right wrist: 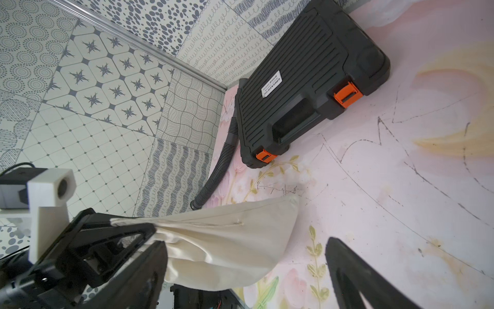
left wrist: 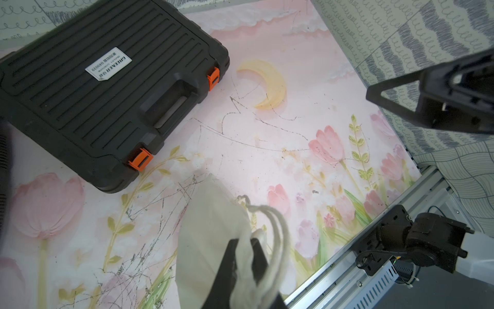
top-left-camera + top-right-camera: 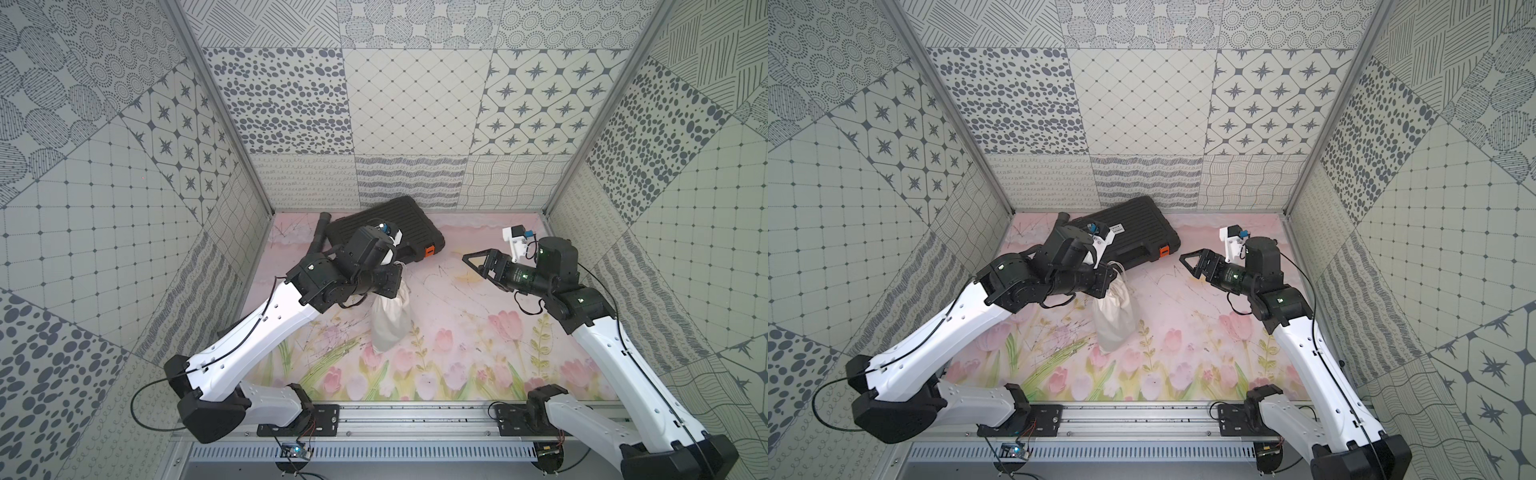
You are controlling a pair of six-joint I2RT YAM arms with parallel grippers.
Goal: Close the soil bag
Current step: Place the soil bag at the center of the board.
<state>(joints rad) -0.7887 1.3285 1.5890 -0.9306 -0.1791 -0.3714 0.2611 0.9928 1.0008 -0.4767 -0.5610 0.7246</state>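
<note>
The soil bag (image 3: 390, 322) (image 3: 1115, 322) is a cream cloth pouch in the middle of the flowered mat. Its gathered mouth is pinched in my left gripper (image 3: 400, 286) (image 3: 1113, 283), which is shut on the cloth. In the left wrist view the two dark fingers (image 2: 232, 259) squeeze the bunched neck at my left gripper (image 2: 244, 252), and the white cord (image 2: 279, 235) loops loose beside them. The bag's body (image 2: 208, 227) hangs down from the grip. My right gripper (image 3: 474, 268) (image 3: 1188, 268) (image 1: 246, 242) stands wide open to the right, apart from the bag (image 1: 213, 235), with nothing between its fingers.
A black ribbed case (image 3: 386, 232) (image 2: 107, 88) (image 1: 307, 88) with orange latches lies at the back, just behind the left wrist. A black corrugated hose (image 3: 320, 232) (image 1: 222, 160) lies along its left side. Patterned walls enclose three sides, and a metal rail (image 3: 415, 419) runs along the front.
</note>
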